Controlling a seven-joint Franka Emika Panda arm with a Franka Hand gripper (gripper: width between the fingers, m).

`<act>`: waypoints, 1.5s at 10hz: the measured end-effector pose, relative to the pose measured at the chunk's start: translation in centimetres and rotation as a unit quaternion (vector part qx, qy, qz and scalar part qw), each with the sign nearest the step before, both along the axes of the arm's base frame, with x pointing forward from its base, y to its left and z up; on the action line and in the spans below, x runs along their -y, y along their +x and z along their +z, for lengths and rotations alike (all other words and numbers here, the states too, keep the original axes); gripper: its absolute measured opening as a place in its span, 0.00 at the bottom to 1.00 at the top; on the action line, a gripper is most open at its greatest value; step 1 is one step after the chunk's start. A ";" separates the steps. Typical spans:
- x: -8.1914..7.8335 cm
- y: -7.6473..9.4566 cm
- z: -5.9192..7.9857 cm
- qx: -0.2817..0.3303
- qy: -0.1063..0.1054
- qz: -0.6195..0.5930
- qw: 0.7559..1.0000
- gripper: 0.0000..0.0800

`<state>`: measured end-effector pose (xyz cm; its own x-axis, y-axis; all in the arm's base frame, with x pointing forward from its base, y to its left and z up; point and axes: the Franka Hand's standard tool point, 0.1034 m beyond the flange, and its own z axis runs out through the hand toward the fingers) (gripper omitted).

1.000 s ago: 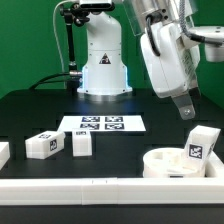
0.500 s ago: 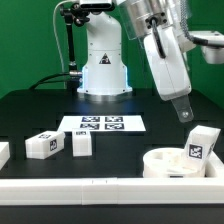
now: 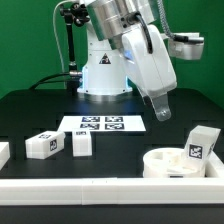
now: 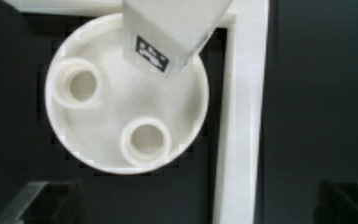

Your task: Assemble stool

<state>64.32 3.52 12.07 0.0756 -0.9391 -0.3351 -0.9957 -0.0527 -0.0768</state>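
The round white seat lies at the front of the exterior view's right, sockets up. One tagged leg stands at its right rim. Two more tagged legs lie on the black table at the exterior view's left. My gripper hangs in the air above and behind the seat, open and empty. In the wrist view the seat shows two sockets with the leg at its edge. My dark fingertips stand wide apart with nothing between them.
The marker board lies flat in front of the robot base. A long white border rail runs along the table's front and also shows in the wrist view beside the seat. A white piece sits at the far left edge.
The arm has swung toward the exterior view's left and turned, carrying the open gripper away from the spot above the leg on the seat. The parts have not moved.
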 end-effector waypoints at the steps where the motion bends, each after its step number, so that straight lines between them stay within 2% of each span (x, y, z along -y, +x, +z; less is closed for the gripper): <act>1: 0.0 0.0 0.0 0.009 -0.002 0.026 1.000 0.81; 3: 0.1 -0.1 -0.1 0.038 -0.009 0.117 0.992 0.81; 4: 0.7 -0.6 -0.5 0.044 -0.028 0.199 0.979 0.81; 6: 0.9 -1.2 -1.6 0.047 -0.070 0.354 0.931 0.81; 7: 0.6 -1.5 -2.0 0.046 -0.079 0.389 0.916 0.81; 11: 0.8 -1.5 -2.0 0.081 -0.072 0.503 0.857 0.81; 13: 1.0 -1.5 -2.2 0.104 -0.070 0.573 0.810 0.81; 15: 2.8 -2.3 -4.1 0.147 -0.112 0.670 0.719 0.81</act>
